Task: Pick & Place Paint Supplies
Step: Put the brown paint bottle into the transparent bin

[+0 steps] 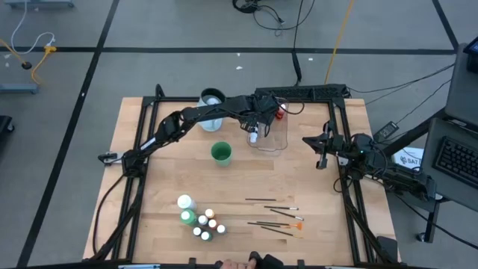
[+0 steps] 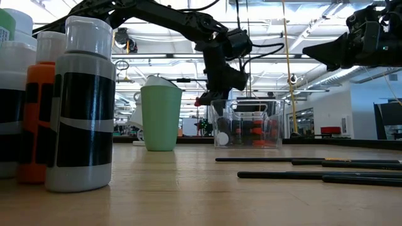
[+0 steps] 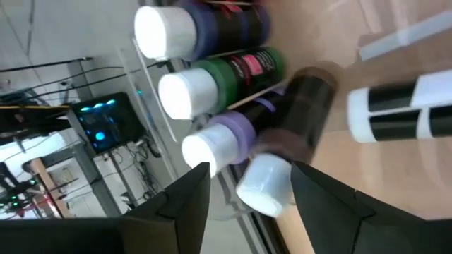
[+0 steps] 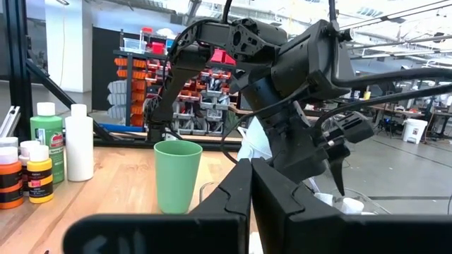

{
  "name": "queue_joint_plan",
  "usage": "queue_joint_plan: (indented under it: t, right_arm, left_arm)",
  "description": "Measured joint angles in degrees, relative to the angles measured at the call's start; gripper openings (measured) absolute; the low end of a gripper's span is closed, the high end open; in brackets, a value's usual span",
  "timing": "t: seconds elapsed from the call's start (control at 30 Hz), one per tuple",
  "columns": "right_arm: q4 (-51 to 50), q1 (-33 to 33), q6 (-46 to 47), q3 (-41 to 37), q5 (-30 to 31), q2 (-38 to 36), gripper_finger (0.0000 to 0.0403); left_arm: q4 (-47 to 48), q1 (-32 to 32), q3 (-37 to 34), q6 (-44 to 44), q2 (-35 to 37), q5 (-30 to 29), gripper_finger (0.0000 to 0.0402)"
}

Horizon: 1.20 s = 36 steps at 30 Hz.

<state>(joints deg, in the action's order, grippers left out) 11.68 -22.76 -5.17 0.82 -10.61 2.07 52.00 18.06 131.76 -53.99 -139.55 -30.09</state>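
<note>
left gripper: reached over the clear tub; jaws released, spread either side of a brown bottle with a white cap; touching it or not, cannot tell
tub contents: blue, green and purple white-capped bottles lying side by side in the left wrist view; brown bottle next to the purple one
right gripper: parked at the tabletop right edge; jaws clenched, nothing in them
still out: cluster of small bottles plus two larger bottles front-left; brushes front-right
other: green cup mid-tabletop; pale-blue jug at the back
</note>
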Motion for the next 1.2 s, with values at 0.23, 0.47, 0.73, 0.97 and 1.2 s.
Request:
queue_joint_plan:
  t: [0.23,0.47,0.73,0.97,1.2]
  right_arm:
    - [0.0,0.0,0.0,0.0,0.0,0.0,0.0004]
    - [-0.1,0.0,0.0,0.0,0.0,0.0,0.0004]
    - [-0.6,0.0,0.0,0.0,-0.1,0.5,0.0004]
    - [-0.9,0.0,1.0,0.0,-0.1,0.9,0.0004]
    - [-3.9,0.0,3.0,0.0,-0.2,1.5,0.0004]
  left_arm:
    - [-2.5,-0.2,0.0,0.4,0.0,-0.1,0.0172]
    - [-0.1,-1.1,0.0,4.3,1.6,-2.4,0.0148]
    - [6.8,-2.3,0.0,15.5,12.6,1.9,0.0101]
    - [17.4,-0.1,-5.0,31.7,32.3,23.6,0.0008]
    - [-7.0,1.5,-44.3,37.2,61.9,31.0,0.0002]
